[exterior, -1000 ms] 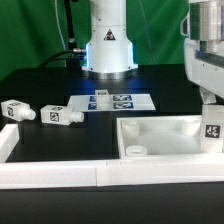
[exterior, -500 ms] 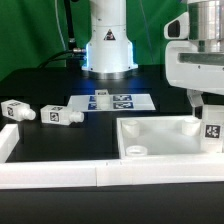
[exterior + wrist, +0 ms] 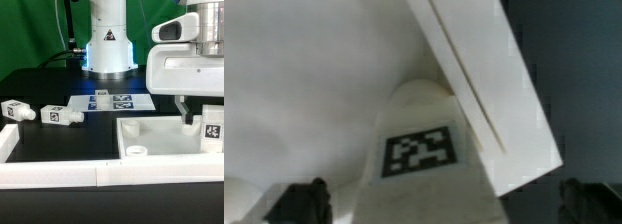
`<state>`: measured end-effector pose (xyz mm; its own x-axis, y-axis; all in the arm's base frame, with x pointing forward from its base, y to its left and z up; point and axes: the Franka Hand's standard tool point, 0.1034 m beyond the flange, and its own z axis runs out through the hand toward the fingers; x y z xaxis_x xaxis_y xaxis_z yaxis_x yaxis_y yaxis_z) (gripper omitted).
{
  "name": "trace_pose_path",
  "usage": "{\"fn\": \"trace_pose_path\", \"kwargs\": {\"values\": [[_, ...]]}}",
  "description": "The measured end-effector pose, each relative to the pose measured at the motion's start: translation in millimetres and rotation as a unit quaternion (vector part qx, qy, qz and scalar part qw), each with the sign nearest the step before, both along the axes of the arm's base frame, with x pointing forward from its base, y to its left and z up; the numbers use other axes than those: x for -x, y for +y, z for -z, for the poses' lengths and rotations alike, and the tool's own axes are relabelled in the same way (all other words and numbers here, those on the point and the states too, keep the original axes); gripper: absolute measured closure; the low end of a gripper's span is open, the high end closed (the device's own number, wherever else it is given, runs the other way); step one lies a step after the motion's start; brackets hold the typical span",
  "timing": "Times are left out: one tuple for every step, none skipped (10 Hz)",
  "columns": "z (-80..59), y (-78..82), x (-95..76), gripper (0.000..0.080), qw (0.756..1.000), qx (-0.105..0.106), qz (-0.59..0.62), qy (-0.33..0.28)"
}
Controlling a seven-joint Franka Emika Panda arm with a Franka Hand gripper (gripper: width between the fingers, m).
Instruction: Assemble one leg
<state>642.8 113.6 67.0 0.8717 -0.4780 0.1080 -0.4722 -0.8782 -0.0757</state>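
A leg [image 3: 213, 130], a short white block with a tag, stands upright at the right end of the wide white tray-like piece [image 3: 150, 132]. My gripper [image 3: 200, 112] hangs over it, with one dark finger [image 3: 186, 110] beside the leg. In the wrist view the leg [image 3: 423, 140] lies between my gripper's [image 3: 438, 205] two dark fingertips [image 3: 303, 203], with gaps on both sides, so the gripper is open. Two more legs [image 3: 15, 111] [image 3: 62, 116] lie on the black table at the exterior view's left.
The marker board [image 3: 115, 101] lies flat at mid table before the robot base [image 3: 108, 50]. A low white wall [image 3: 90, 176] runs along the front edge and up the left side [image 3: 8, 142]. A round socket [image 3: 136, 151] shows in the tray-like piece's near corner.
My gripper has turned nearly in place, at about the same height, and its finger now sits beside the standing leg. The legs and the tray-like piece have not moved.
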Motion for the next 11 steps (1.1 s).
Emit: {"fn": "trace_pose_path", "kwargs": {"values": [[0.0,0.0,0.0,0.0272,1.000,-0.001,0.009,0.000],[0.0,0.0,0.0,0.0408,1.000,-0.001,0.009,0.000],[0.1,0.1,0.1,0.0408,0.999,-0.006,0.041,0.001],[0.3,-0.1,0.2,0.0512,0.997,-0.010,0.071,0.002],[0.3,-0.5,0.4,0.0512,0.994,-0.015,0.112,0.003],[0.0,-0.3,0.7,0.0512,0.981,-0.023,0.194,0.012],[0.3,-1.2,-0.7,0.0512,0.965,-0.029,0.260,0.020],[0.6,-1.9,-0.8,0.0512,0.945,-0.036,0.323,0.024],[0.9,-1.3,-0.3,0.0512,0.924,-0.043,0.378,0.026],[0.9,-0.7,0.0,0.0512,0.892,-0.053,0.448,0.030],[1.2,-0.2,0.2,0.0512,0.853,-0.066,0.517,0.032]]}}
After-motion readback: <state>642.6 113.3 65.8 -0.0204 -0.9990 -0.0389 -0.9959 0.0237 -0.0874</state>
